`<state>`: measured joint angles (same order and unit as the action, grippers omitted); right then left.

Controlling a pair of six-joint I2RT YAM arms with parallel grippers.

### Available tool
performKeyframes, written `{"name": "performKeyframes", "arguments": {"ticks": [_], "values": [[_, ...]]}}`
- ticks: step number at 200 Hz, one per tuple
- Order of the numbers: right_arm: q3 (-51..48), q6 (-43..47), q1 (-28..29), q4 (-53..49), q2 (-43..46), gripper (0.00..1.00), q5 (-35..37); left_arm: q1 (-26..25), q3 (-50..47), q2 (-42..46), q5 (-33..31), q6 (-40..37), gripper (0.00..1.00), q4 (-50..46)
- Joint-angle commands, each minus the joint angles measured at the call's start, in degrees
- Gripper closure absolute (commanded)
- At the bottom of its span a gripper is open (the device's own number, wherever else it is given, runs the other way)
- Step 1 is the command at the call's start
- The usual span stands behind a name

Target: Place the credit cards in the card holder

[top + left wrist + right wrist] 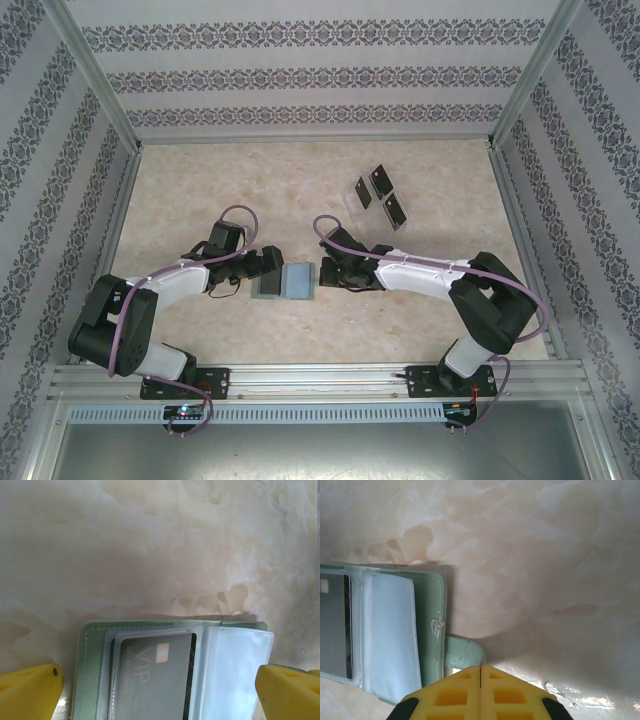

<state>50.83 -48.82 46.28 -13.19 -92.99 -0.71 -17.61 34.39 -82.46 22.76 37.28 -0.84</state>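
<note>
Though already loaded with one VIP card [152,675], card holder [285,283]: lying open and flat on marbled surface [200,190], between both arms, clear sleeves up.
Credit cards [396,210]: three black ones grouped toward far right, well apart from holder; apparently yet to be fetched.
Left pincer [160,695]: spread wide, yellow fingers [30,690] flanking holder's two outer edges, gripping nothing.
Right pincer [480,672]: pressed together, tips just beside or on pale green tab [465,651]; nothing visible between pads, contact with tab impossible to confirm.
Risk at tab: sideways skid or half-fold of holder from any drag or lift by closed tips, soft cover offering little resistance.
Risk at left side: squeeze across holder likely to buckle cover and bow sleeves, possibly working VIP card out of its pocket.
Risk at empty sleeve [390,630]: glossy, limp, narrow-mouthed; likely to flop shut or snag a card's corner without holder pinned flat.
Risk at pickup: thin cards, hard to pinch by an edge; slips or double grabs likely, given close grouping.
Risk of collision: both wrists crowded at holder; little room for right arm's return with a card unless left held steady.
</note>
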Motion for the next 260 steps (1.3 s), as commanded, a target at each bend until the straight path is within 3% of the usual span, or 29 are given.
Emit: {"name": "performKeyframes", "arguments": {"ticks": [1, 67, 119, 199, 233, 260], "values": [[-1.2, 0.9, -0.6, 0.8, -1.0, 1.00, -0.8, -0.2, -0.9, -1.6, 2.9, -0.9, 0.00, 4.2], [-1.4, 1.0, -1.2, 2.4, -1.6, 1.00, -2.1, -1.9, -1.7, 4.6, 8.9, 4.1, 0.00, 9.9], [-1.4, 1.2, -1.4, 3.0, -1.7, 1.00, -2.5, -5.1, -1.7, 7.8, 9.0, 9.2, 0.00, 13.0], [-3.2, 0.7, -2.0, 4.0, 0.2, 1.00, -2.6, -16.7, 0.5, -0.8, 3.0, 15.4, 0.00, 22.3], [-4.5, 0.5, -2.2, 4.8, 1.4, 1.00, -2.7, -17.8, -0.8, -3.1, -1.1, 17.7, 0.00, 25.8], [-5.2, 0.3, -2.3, 5.0, 2.5, 0.84, -2.6, -17.9, -0.2, -0.9, -4.4, 17.2, 0.00, 22.8]]}}
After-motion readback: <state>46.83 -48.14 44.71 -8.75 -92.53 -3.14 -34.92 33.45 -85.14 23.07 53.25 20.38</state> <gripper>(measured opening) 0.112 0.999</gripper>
